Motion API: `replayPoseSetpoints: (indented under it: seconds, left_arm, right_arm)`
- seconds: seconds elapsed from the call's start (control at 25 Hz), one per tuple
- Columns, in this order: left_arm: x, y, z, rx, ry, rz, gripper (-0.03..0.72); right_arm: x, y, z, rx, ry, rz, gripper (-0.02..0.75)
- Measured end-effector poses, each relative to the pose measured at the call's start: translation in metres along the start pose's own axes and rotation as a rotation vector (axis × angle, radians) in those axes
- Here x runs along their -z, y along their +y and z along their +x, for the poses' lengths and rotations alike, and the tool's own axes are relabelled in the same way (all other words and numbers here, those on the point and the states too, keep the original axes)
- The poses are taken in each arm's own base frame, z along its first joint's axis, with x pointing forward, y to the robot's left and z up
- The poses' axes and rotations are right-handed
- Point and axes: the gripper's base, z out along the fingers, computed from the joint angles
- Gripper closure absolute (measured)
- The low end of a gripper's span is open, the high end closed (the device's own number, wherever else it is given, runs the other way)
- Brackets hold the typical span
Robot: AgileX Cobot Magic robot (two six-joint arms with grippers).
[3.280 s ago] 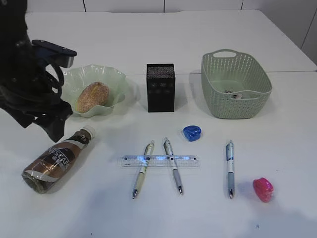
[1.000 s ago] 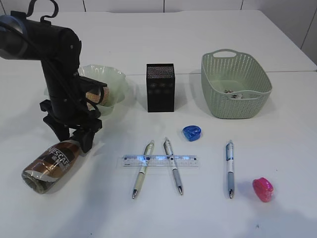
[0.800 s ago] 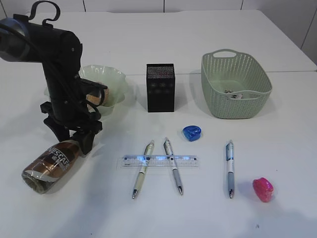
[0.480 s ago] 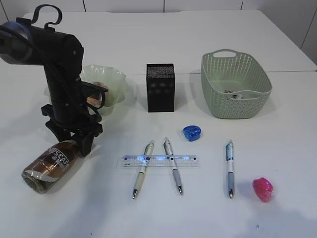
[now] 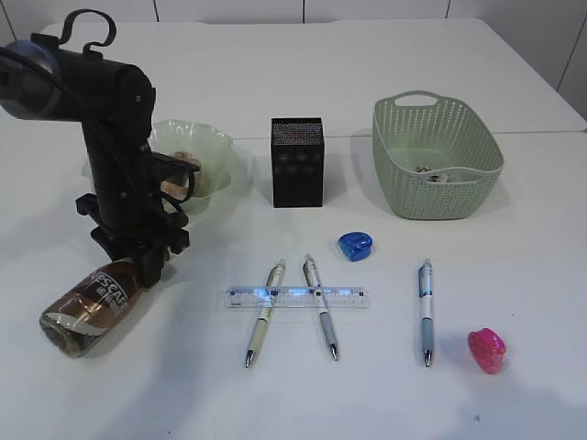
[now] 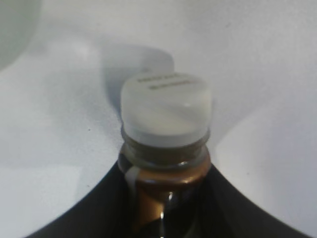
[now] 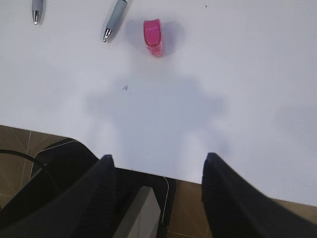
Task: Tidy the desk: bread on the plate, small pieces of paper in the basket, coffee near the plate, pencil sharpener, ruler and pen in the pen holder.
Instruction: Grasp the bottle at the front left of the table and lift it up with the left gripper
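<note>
On the white bench (image 5: pixel 385 73), the coffee (image 5: pixel 92 307) lies on its side at 7 o'clock from the plate (image 5: pixel 204 156). The left gripper (image 5: pixel 147 266) has dropped over its neck, fingers closed on either side; gripping it. Standing it up comes next. The right gripper (image 7: pixel 157 171) idles apart.

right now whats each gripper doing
left gripper: jaws either side of the neck of the brown white-capped coffee bottle; gripping it
right gripper: open, empty
</note>
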Motion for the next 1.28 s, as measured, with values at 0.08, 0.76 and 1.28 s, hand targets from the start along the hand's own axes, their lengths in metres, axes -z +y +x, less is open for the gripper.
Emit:
replayPoseSetpoints:
  seconds: [0.08, 0.76, 1.28]
  left_arm:
    - [0.0, 0.0, 0.0, 0.0, 0.0, 0.0, 0.423]
    - [0.065, -0.004, 0.014, 0.02, -0.139, 0.038, 0.423]
    - [0.166, -0.007, 0.048, 0.028, -0.471, 0.046, 0.425]
  right_arm:
    - [0.0, 0.0, 0.0, 0.0, 0.0, 0.0, 0.297]
    - [0.0, 0.0, 0.0, 0.0, 0.0, -0.001, 0.297]
    - [0.0, 0.0, 0.0, 0.0, 0.0, -0.001, 0.297]
